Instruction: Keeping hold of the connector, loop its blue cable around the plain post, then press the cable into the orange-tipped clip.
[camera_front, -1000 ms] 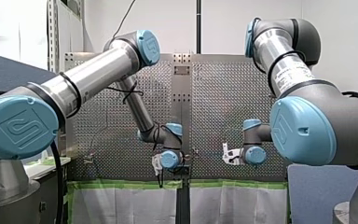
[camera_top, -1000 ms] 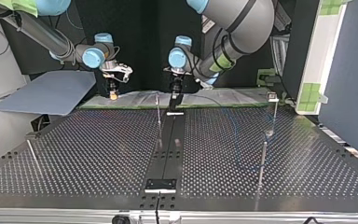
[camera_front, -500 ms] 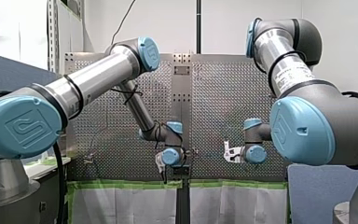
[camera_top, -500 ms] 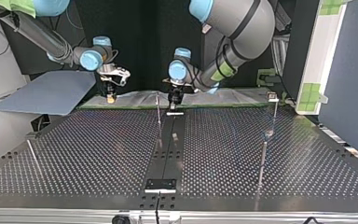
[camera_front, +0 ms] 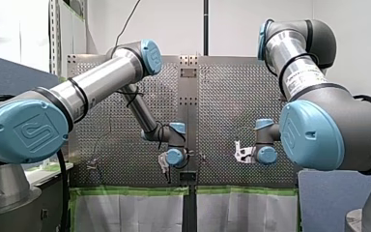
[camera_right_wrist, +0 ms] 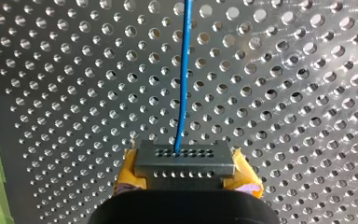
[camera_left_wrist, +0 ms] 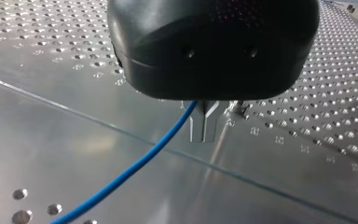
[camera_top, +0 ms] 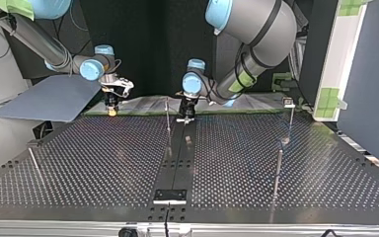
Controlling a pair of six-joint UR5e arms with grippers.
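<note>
One blue cable, boxy connector (pinholed), perforated metal table

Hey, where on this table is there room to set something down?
Top view: widest bare table lies between the strip and the post at left; a smaller patch between the strip and the two posts at right. The far edge is crowded: my right gripper with the connector, my left gripper on the cable, and the centre post.

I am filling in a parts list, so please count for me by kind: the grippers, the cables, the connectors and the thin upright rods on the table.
grippers: 2 (left gripper, right gripper)
cable: 1
connector: 1
rods: 4
total: 8
</note>
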